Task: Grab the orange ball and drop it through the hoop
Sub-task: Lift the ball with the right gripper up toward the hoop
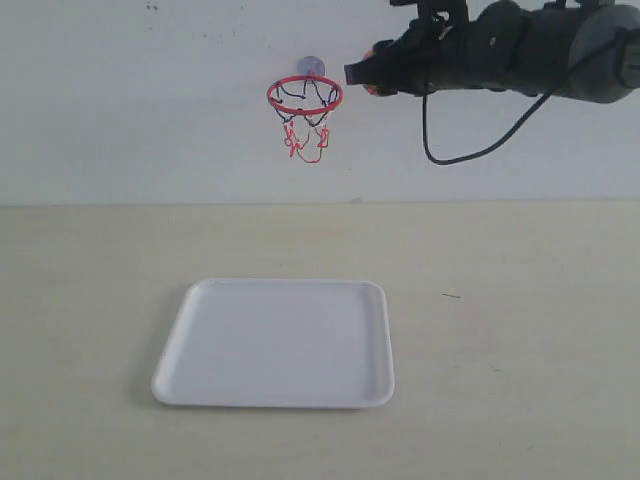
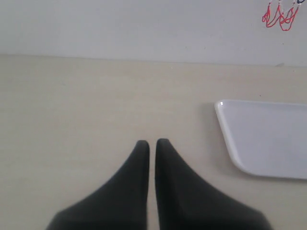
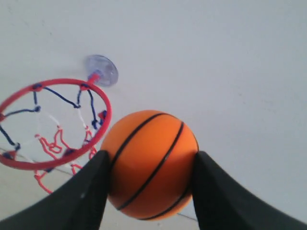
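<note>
The hoop [image 1: 304, 96], a red ring with a black and red net, hangs on the wall by a bluish suction cup [image 1: 310, 66]. My right gripper [image 1: 368, 72] is raised just to the right of the ring at rim height, shut on the orange ball [image 3: 149, 164], which shows large between the two black fingers [image 3: 84, 191] in the right wrist view, beside the hoop's rim [image 3: 53, 123]. In the exterior view only a sliver of the ball [image 1: 371, 88] peeks out. My left gripper [image 2: 152, 143] hovers low over the table, shut and holding nothing.
A white square tray [image 1: 275, 343] lies on the beige table below the hoop; its corner [image 2: 264, 136] appears in the left wrist view. A black cable [image 1: 470, 150] loops down from the right arm. The white wall stands behind.
</note>
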